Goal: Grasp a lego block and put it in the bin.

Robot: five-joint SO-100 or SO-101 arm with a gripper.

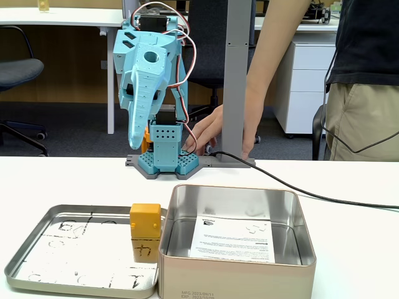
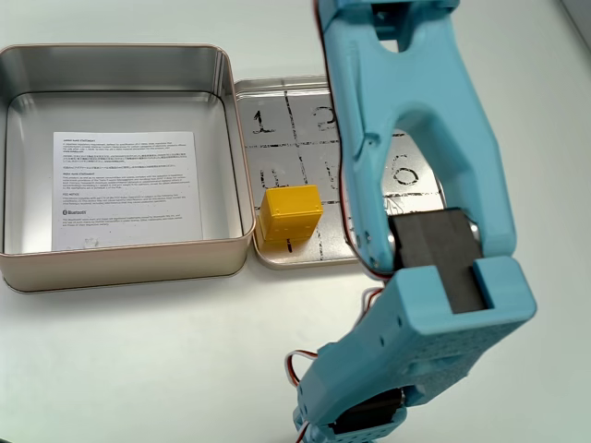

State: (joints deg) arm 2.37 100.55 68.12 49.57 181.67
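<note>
On the tray: lego block [image 1: 144, 232] [image 2: 290, 214] sits beside the bin [image 1: 237, 269] [image 2: 115, 263].
Pincer [image 1: 134, 138]: folded at base, well apart from block; spread or pressed together, cannot tell.

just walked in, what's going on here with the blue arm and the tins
Nothing is being handled yet. The blue arm is folded up at its base, claw pointing down and holding nothing. The lego block sits in the shallow tray, right beside the bin, which holds only a printed sheet. A person's hand reaches in behind the arm's base.
</note>
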